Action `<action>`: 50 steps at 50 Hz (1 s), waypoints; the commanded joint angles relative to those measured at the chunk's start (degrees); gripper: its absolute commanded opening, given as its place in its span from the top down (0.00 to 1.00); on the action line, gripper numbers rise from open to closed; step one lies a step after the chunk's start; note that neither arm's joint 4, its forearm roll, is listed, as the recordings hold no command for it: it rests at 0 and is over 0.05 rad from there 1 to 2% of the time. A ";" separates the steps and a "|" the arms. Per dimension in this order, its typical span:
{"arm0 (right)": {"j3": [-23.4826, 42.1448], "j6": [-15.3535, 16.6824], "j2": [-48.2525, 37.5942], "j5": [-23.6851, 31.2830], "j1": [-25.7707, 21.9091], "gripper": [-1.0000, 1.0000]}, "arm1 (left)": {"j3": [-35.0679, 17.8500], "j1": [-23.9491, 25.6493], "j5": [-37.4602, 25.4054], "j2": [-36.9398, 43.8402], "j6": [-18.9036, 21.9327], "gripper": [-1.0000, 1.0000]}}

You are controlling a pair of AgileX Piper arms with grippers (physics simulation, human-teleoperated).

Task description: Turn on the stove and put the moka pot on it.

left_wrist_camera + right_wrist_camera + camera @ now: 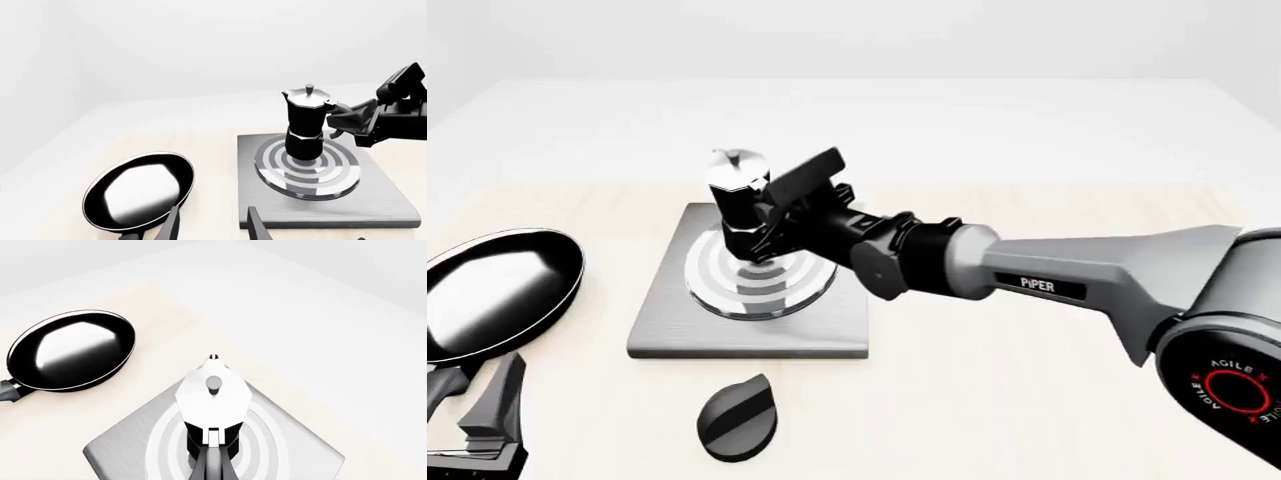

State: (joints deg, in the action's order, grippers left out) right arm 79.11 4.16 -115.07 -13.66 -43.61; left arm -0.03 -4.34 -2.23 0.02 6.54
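Black-and-silver pot (305,125) upright over burner rings on stove (827,335), toward desk's (1014,370) left half; contact with rings unclear. Held by handle in right hand (347,119), closed on it, for setting down straight. Knob (737,417) near front edge, setting unreadable. Left hand (212,226) parted, empty, cut off.

Right gripper (777,212) clamped; left gripper (212,225) spread.
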 commanded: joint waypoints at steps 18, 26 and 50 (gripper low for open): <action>3.05 0.58 -5.29 0.57 1.16 1.00 | 0.01 -0.77 -0.40 0.00 -0.22 0.00; 3.32 0.36 -5.95 1.03 1.12 1.00 | 0.01 -0.88 -0.43 0.00 -0.31 0.00; 2.77 0.81 -5.58 1.74 2.01 1.00 | 0.02 -0.80 -0.46 0.00 -0.54 0.00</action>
State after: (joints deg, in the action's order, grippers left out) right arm 82.82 4.60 -119.96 -12.16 -42.35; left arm -0.01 -5.12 -2.67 0.01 6.16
